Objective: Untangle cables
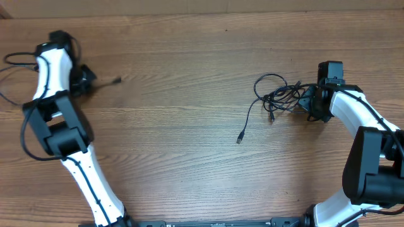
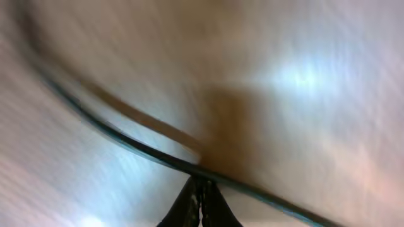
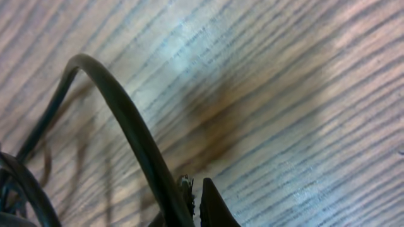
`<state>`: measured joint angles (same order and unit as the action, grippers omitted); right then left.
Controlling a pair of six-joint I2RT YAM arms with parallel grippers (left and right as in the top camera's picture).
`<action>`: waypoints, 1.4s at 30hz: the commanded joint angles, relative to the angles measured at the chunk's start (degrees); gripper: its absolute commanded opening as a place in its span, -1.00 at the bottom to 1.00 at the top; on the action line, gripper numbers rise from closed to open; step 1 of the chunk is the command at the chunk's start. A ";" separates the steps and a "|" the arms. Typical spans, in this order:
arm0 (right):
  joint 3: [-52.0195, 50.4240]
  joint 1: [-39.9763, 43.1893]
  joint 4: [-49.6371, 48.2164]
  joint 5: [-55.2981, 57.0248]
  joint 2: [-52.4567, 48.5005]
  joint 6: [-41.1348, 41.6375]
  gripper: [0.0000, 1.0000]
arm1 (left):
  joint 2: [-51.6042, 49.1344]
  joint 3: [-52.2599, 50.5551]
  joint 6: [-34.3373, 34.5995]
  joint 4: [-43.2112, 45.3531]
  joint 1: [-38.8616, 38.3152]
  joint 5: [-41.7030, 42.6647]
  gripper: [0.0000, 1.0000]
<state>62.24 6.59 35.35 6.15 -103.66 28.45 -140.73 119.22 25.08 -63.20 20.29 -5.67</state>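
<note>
**Bench** (image 1: 189,63): brown wood-grain top, carrying everything listed below.

**Left arm** (image 1: 53,69): white and black, reaching to the far left corner of the bench. The left jaws point right, toward the middle. In the blurred wrist view its fingers (image 2: 189,205) are pressed together, holding the single cable at their tips.

**Right arm** (image 1: 356,110): white and black, at the right edge. The right jaws point left and touch the right side of the tangle of cables. In the wrist view its fingers (image 3: 213,208) are drawn narrow with only a thin slit between them, and a thick dark strand (image 3: 126,107) runs down to them. The exact pinch point is cut off at the lower edge of the picture, but the strand appears to be held.

**Tangle of cables** (image 1: 281,96): black loops bunched on the right half of the bench, just beside the right jaws. One loop arches up and to the left. It lies well apart from the left arm.

**Single cable** (image 1: 115,80): thin and dark, at the far left. A short end sticks out to the right of the left jaws. In the wrist view it crosses the picture diagonally (image 2: 145,150).

**Loose strand**: trails down and left from the tangle, lying flat on the bench.

**Plug** (image 1: 240,138): small, at the tip of the loose strand, near the middle of the bench.
</note>
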 commanded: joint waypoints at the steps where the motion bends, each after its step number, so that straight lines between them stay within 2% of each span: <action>1: -0.42 -0.44 0.57 -0.26 1.09 -0.02 -0.92 | -2.03 -0.79 -1.22 6.27 5.86 -1.97 -0.92; 5: -0.42 -0.44 1.42 -0.90 1.09 -0.02 -0.90 | -2.03 0.52 -1.05 12.74 9.79 2.71 -0.92; 10: -0.42 -0.44 2.10 -5.51 1.09 -0.02 -0.60 | -2.03 6.16 -2.03 16.92 13.70 15.74 -0.92; 13: -0.42 -0.44 2.56 -5.90 1.09 -0.02 -0.17 | -1.99 12.87 -6.75 12.24 13.86 24.11 -0.85; 14: -0.42 -0.44 2.75 -5.90 1.09 -0.02 0.10 | -1.99 16.94 -7.93 8.59 13.51 26.43 -0.77; 15: -0.42 -0.44 2.80 -5.90 1.09 -0.02 0.26 | -1.99 19.50 -8.70 6.25 13.18 27.23 -0.73; 17: -0.42 -0.44 2.95 -5.90 1.09 -0.02 0.47 | -1.99 24.79 -9.68 1.75 12.33 29.09 -0.65; 19: -0.42 -0.44 3.39 -5.90 1.09 -0.02 0.91 | -1.97 31.61 -10.32 -2.86 11.23 35.69 -0.35; 20: -0.42 -0.44 3.61 -5.88 1.09 -0.04 0.98 | -1.97 34.38 -10.32 -4.61 10.84 39.17 -0.24; 23: -0.39 -0.44 3.56 -6.62 1.11 -0.04 1.00 | -1.97 41.75 -10.32 -10.23 9.42 47.25 -0.07; 27: -0.37 -0.44 3.63 -15.02 1.11 -0.09 1.00 | -1.97 48.17 -10.32 -17.40 6.99 48.39 0.15; 29: -0.37 -0.44 3.58 -20.48 1.11 -0.37 1.00 | -1.97 49.62 -10.29 -19.85 5.57 49.51 0.67; 32: -0.37 -0.55 3.58 -30.88 1.11 -5.81 1.00 | -1.97 49.72 -10.32 -23.76 3.43 53.29 0.91; 36: -0.35 -0.59 5.62 -38.97 1.60 -15.08 1.00 | -1.97 49.77 -15.85 -28.33 0.13 54.40 0.96; 42: -0.35 -0.59 13.73 -39.30 7.89 -22.18 1.00 | -1.36 54.23 -22.36 -33.62 -2.71 54.90 1.00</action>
<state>62.17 6.22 47.48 -29.85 -101.58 12.82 -142.85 169.42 8.95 -96.05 18.65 47.13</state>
